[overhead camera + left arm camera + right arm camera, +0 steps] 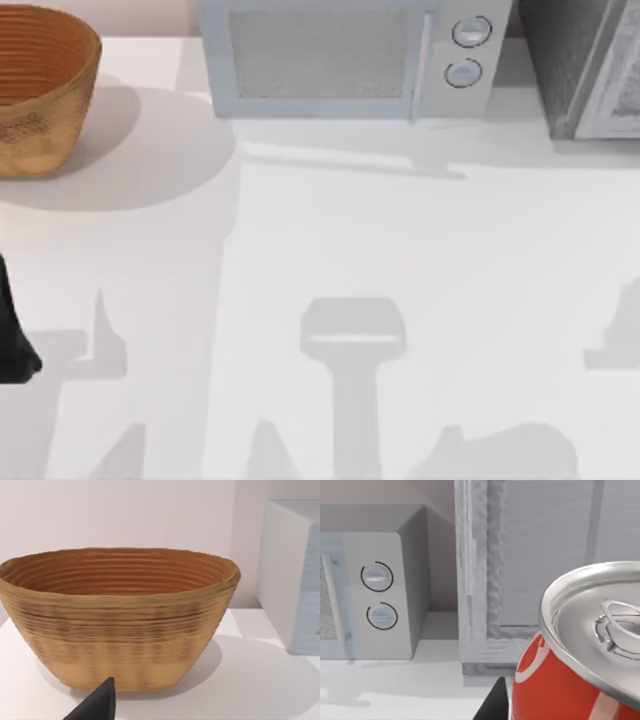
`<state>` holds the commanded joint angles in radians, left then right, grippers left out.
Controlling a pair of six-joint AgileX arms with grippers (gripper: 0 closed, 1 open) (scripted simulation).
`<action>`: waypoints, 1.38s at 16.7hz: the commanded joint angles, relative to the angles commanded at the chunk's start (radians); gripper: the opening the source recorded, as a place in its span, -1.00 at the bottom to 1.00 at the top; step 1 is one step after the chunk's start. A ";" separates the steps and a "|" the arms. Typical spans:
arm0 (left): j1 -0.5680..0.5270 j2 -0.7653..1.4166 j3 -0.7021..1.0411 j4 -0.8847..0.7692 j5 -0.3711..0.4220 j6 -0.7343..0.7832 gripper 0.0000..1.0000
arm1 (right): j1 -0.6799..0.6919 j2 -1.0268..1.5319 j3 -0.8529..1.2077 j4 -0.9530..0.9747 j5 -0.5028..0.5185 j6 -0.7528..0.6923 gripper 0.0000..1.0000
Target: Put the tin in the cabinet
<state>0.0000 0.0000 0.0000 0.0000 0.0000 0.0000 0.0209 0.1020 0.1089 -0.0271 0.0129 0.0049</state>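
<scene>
The tin, red with white marks and a silver top, hangs tilted close before the right wrist camera. My right gripper is shut on it, and one dark finger shows beside its red side. Behind the tin stands the cabinet, its lighter grey framed door panel facing it. In the top view the dark speckled cabinet sits at the back right corner. My left arm is parked at the table's left edge, with one dark fingertip showing in front of the basket.
A light grey microwave with two round knobs stands at the back middle, just left of the cabinet. A woven brown basket sits at the back left. The white table stretches in front of them.
</scene>
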 joint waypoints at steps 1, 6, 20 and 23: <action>0.000 0.000 0.000 0.000 0.000 0.000 1.00 | 0.007 0.046 0.053 -0.014 0.006 0.001 -1.00; 0.000 0.000 0.000 0.000 0.000 0.000 1.00 | 0.049 0.357 0.450 -0.114 0.053 0.003 -1.00; 0.000 0.000 0.000 0.000 0.000 0.000 1.00 | 0.159 1.195 1.595 -0.383 0.179 0.012 -1.00; 0.000 0.000 0.000 0.000 0.000 0.000 1.00 | 0.165 1.227 1.637 -0.393 0.183 0.013 -1.00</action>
<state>0.0000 0.0000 0.0000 0.0000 0.0000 0.0000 0.1854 1.3293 1.7462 -0.4202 0.1960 0.0178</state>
